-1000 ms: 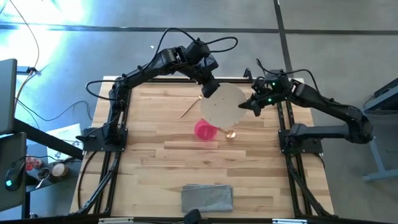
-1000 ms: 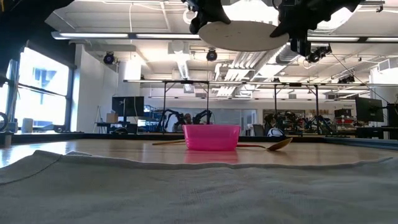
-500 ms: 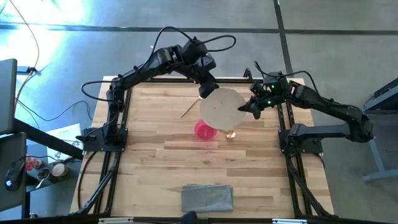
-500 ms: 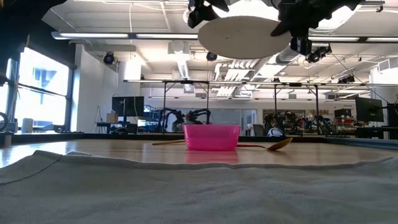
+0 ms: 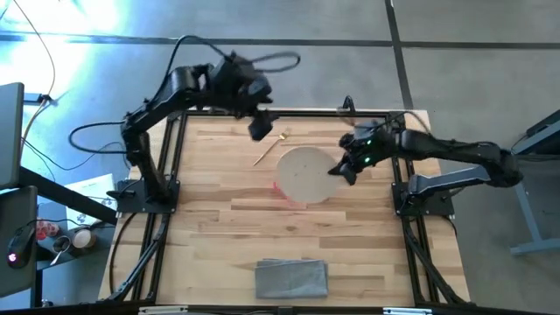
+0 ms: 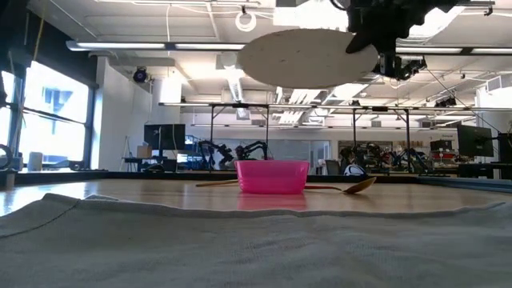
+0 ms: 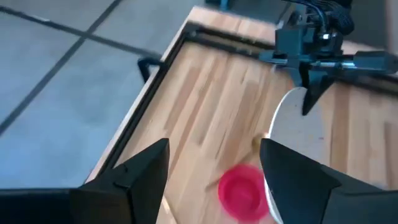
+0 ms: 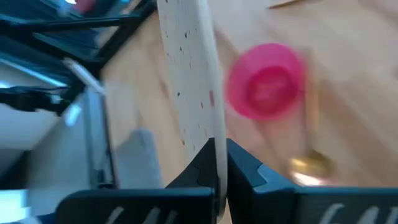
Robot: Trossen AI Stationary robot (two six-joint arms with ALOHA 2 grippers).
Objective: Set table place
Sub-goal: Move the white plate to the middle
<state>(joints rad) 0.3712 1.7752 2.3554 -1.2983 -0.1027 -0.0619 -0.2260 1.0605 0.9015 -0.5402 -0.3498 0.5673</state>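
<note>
The off-white speckled plate (image 5: 304,174) hangs in the air over the middle of the table (image 5: 219,227), with my right gripper (image 5: 341,168) shut on its right edge. The pink bowl (image 6: 272,176) stands on the table under the plate and shows only as a sliver in the high view. The gold spoon (image 6: 358,186) lies to the right of the bowl. The gold fork (image 5: 269,149) lies behind the bowl, toward the far edge. My left gripper (image 5: 260,129) is open and raised over the far edge, clear of the plate. My right gripper pinches the plate's rim (image 8: 214,146) on its right side between its two fingers, one on the top face and one on the underside. The fingers come slanting down from the table's right. The plate is lifted clear, nearly level, above the bowl.
A folded grey cloth (image 5: 291,278) lies at the near edge, in the middle. Black rails (image 5: 166,166) run along the table's left and right sides. Bare wood shows between the bowl and the cloth.
My left gripper has opened, let go of the plate's far-left rim and drawn back up toward the table's far left. My right gripper has carried the plate toward the near edge and a little left; the plate now hangs over the bowl, held by that gripper alone.
</note>
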